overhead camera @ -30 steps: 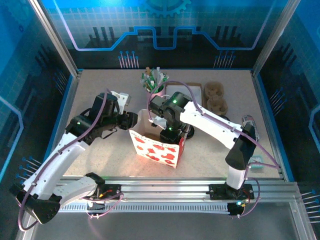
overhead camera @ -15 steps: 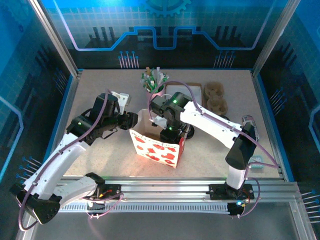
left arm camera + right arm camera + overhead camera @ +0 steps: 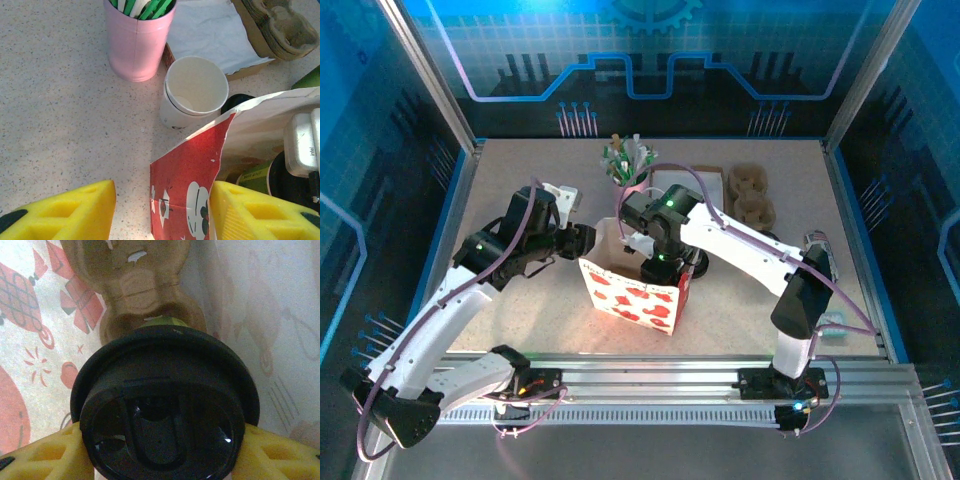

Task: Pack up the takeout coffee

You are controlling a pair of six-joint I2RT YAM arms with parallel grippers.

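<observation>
Tabletop [image 3: 60,125] open left of bag [image 3: 180,200]; black-lidded cup [image 3: 165,415] inside.

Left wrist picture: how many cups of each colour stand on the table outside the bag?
Pink cup: 1
White cup: 1
Total: 2

a pink cup [image 3: 137,47] of green-and-white sticks [image 3: 145,6] stands near the far edge of the surface [image 3: 520,180]. a white napkin [image 3: 210,30] lies just right of it, with brown pulp cup trays [image 3: 752,195] beyond. nearer the middle, a red-and-white paper bag [image 3: 635,295] stands open, a round black lid [image 3: 165,415] inside it.
</observation>
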